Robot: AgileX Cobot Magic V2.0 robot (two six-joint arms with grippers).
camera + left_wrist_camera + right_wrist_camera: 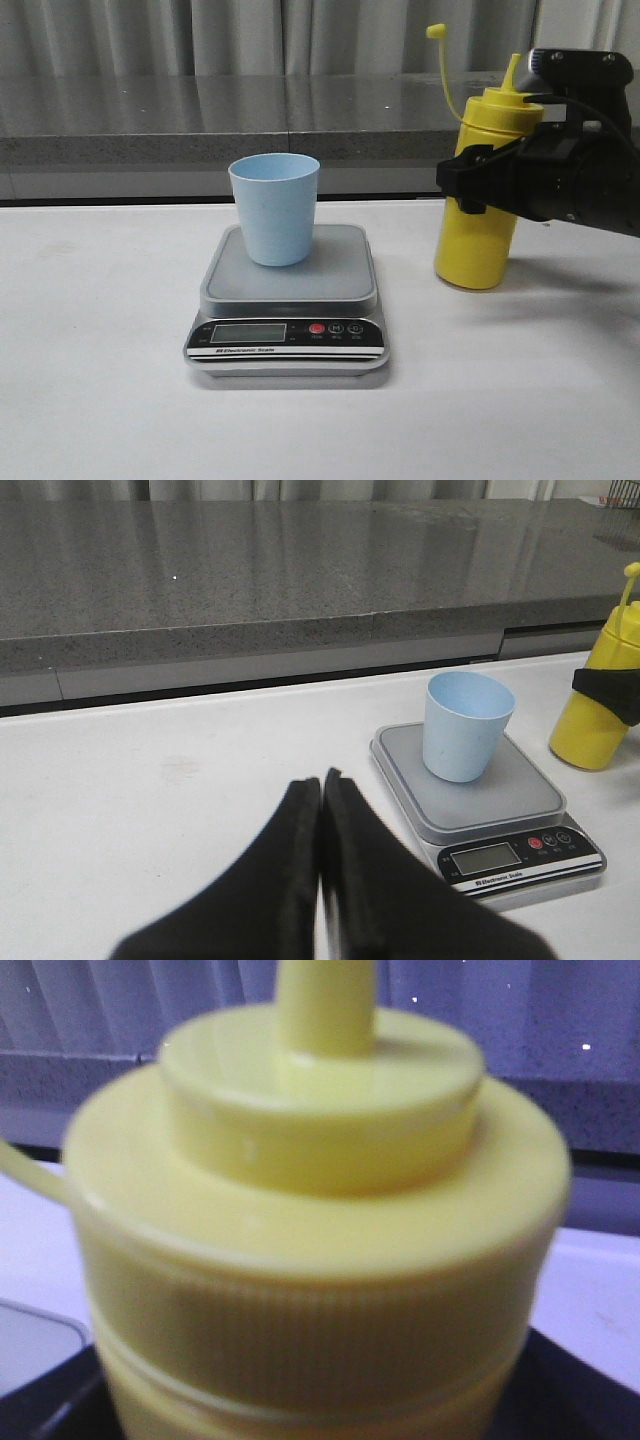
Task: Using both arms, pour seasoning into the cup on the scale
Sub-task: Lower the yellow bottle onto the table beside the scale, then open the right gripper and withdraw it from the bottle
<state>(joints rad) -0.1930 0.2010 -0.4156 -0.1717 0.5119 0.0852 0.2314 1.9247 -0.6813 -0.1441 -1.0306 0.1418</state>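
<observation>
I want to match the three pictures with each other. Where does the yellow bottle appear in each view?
Front view: the yellow bottle stands upright on the table, right of the scale, with the right gripper around it.
Left wrist view: at the right edge, beyond the scale.
Right wrist view: its top fills the picture, close and blurred.
Shared landmark: the grey counter ledge behind the table.

scale (287,300) display digits too small
</observation>
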